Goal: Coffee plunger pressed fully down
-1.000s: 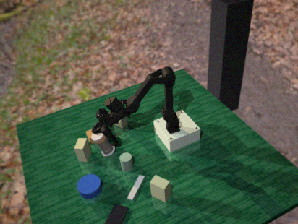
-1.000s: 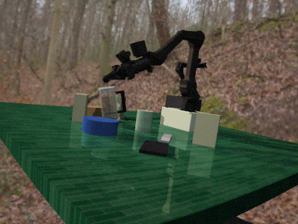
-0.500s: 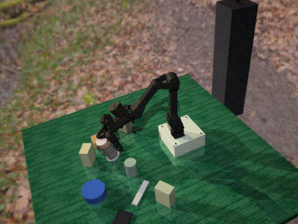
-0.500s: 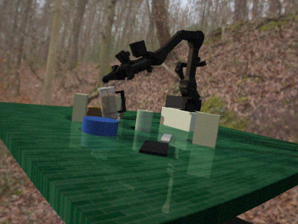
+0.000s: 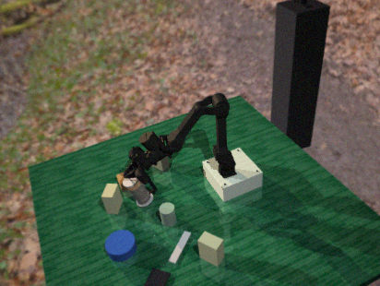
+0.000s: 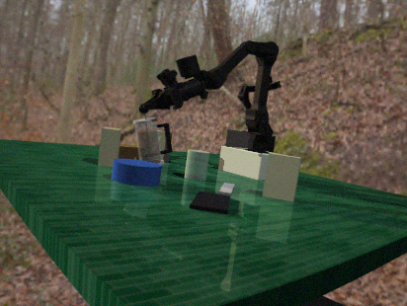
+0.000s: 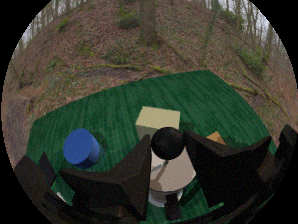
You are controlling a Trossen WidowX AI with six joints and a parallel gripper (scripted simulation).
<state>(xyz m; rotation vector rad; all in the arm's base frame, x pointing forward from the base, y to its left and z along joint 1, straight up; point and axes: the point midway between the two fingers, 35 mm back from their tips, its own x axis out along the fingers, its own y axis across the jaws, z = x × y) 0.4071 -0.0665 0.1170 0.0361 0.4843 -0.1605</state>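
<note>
The arm reaches out from its pale base block (image 5: pixel 232 179) toward the left part of the green bench (image 5: pixel 295 221), and its hand (image 5: pixel 134 174) sits directly over the coffee press (image 5: pixel 137 191). The hand is clenched on the plunger knob (image 7: pixel 166 141); in the wrist view the round black knob lies between the two dark fingers, one on each side. The press stands on the bench, left of the base block. From the side it leans slightly rather than standing fully plumb, with its dark handle (image 6: pixel 164 137) turned to the right.

Just left of the press stands a tan block (image 5: pixel 112 198), close but apart from it. A small brown block (image 5: pixel 121 177) sits just behind the press, partly hidden by the hand. A pale green cylinder (image 5: pixel 167 213) stands to the near right of the press. A blue disc (image 5: pixel 120 244) lies nearer still, toward the left. A thin grey bar (image 5: pixel 180 246) lies flat beside a second tan block (image 5: pixel 211 247), and a flat black slab (image 5: pixel 158 278) rests nearer than the bar. A further tan block (image 5: pixel 162 163) sits under the forearm, mostly covered. A tall black post (image 5: pixel 300 69) stands off the bench at the far right.
</note>
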